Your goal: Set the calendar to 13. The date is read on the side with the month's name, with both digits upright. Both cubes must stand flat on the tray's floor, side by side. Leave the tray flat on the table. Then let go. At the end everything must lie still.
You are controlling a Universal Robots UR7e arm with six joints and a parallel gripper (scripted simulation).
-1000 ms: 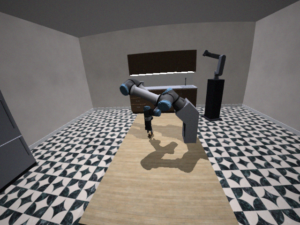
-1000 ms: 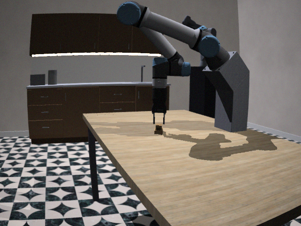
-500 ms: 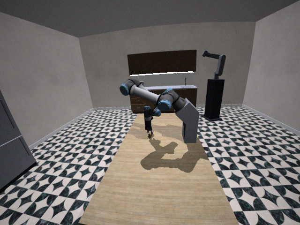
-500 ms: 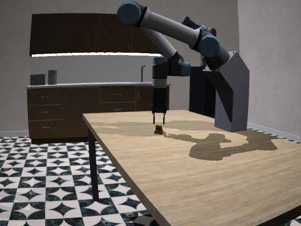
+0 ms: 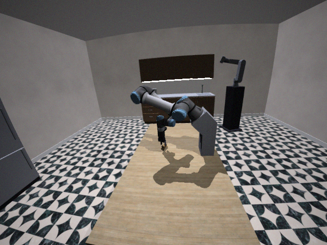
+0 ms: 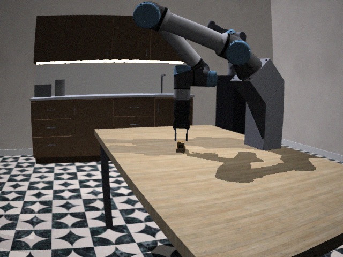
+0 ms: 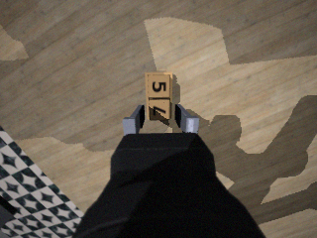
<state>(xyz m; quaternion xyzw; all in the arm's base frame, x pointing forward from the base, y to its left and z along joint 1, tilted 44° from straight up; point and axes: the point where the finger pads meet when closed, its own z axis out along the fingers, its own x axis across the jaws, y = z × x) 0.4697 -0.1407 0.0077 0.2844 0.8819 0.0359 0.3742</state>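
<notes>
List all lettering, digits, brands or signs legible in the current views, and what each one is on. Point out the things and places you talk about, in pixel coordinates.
"5": top face of the far cube (image 7: 158,86), wrist view, turned sideways.
Partly shaded digit, perhaps "4" or "7": top face of the near cube (image 7: 158,107).
Dark mark, too small to read surely: front of a cube (image 6: 180,145), exterior view.
No month's name or brand is legible.
</notes>
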